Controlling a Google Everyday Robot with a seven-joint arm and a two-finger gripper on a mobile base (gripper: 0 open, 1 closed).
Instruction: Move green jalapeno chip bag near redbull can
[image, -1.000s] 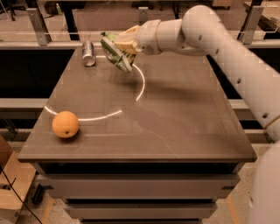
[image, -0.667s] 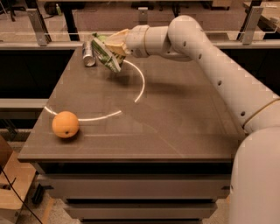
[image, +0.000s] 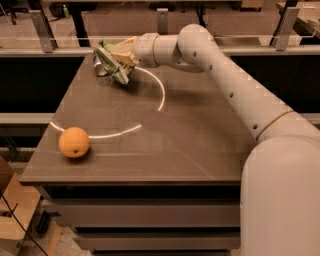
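The green jalapeno chip bag (image: 114, 66) is in my gripper (image: 121, 56) at the far left of the table, just above the surface. My gripper is opening around the bag. The redbull can (image: 100, 66) lies right behind and to the left of the bag, mostly hidden by it; only a silvery sliver shows. The bag looks to be touching or almost touching the can.
An orange (image: 74, 142) sits near the table's front left corner. The brown table (image: 200, 150) has a curved white light streak across its middle. A rail with metal posts (image: 42, 30) runs behind the table. My arm (image: 235, 90) reaches across from the right.
My gripper has carried the chip bag leftward and slightly down, from right of the can to directly against it, now covering most of the can.
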